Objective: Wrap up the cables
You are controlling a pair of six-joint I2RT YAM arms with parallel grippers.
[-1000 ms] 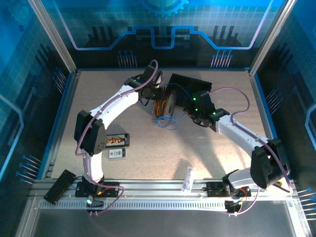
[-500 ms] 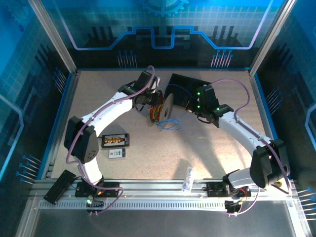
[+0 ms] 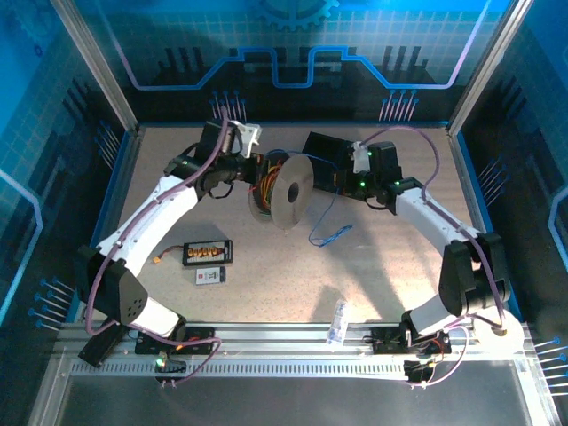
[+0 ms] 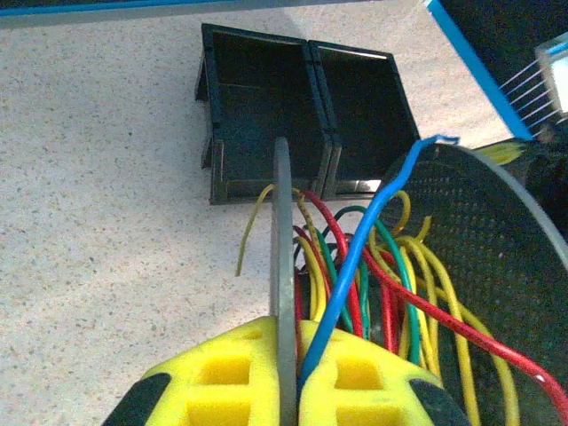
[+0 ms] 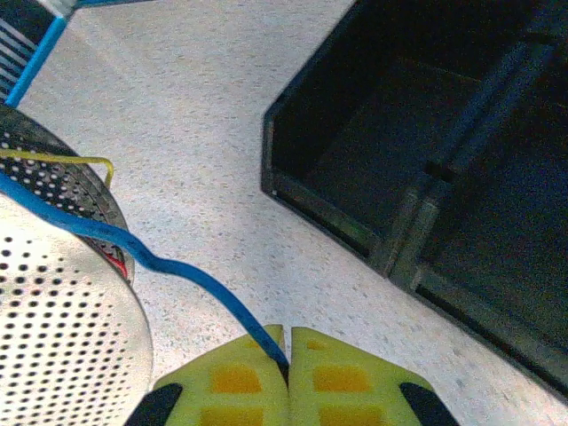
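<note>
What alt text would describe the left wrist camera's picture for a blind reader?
Yellow jaws pinch a thin grey disc edge-on, a blue cable beside it, amid tangled red, green and yellow cables. Two black bins sit behind on the table.

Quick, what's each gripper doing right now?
Left gripper: closed, clamping the edge of the spool flange.
Right gripper: closed, pinching the blue cable.
</note>
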